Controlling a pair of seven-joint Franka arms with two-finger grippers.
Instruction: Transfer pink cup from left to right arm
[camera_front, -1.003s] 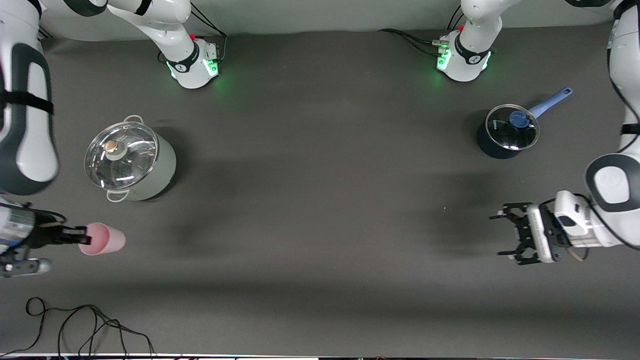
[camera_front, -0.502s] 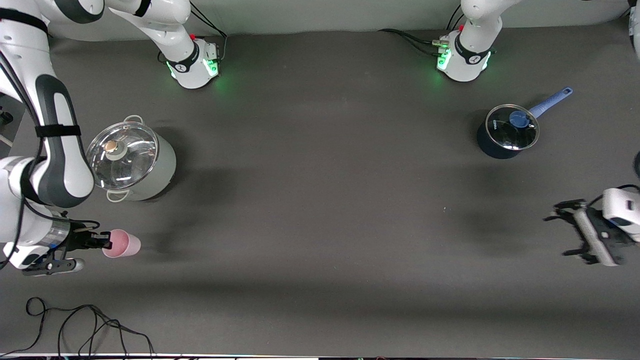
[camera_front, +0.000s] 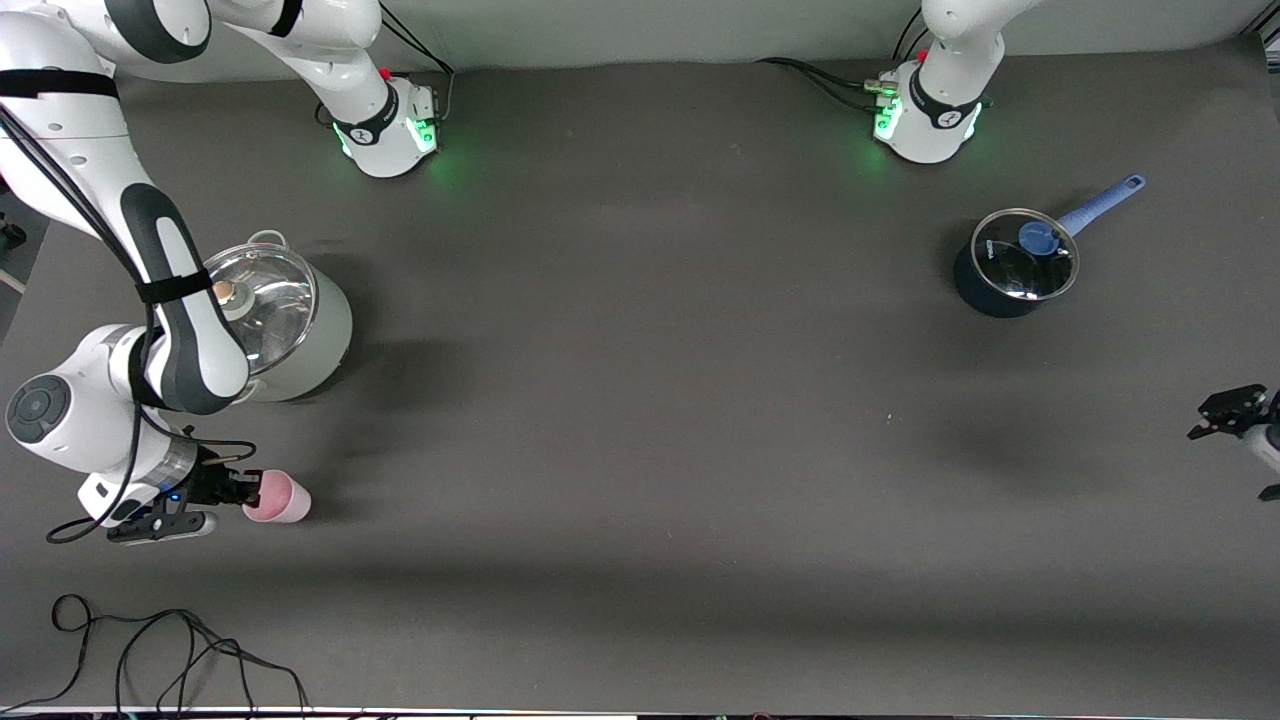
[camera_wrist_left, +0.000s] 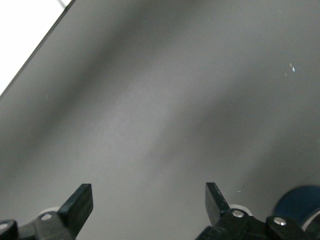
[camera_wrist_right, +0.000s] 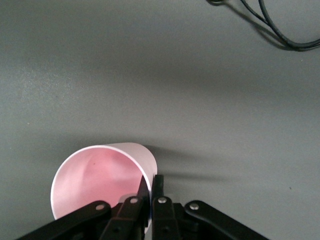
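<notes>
Nearby, a lidded steel pot (camera_front: 285, 325) is standing beside the right gripper (camera_front: 240, 490), whose jaws are pinching the tipped pale pink cup's (camera_front: 278, 498) rim, while the left gripper (camera_front: 1235, 420) is hanging spread.

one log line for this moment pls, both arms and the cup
right gripper: shut on pink cup rim, at right arm's end | left gripper: open, empty, over table edge at left arm's end | handover: done
</notes>
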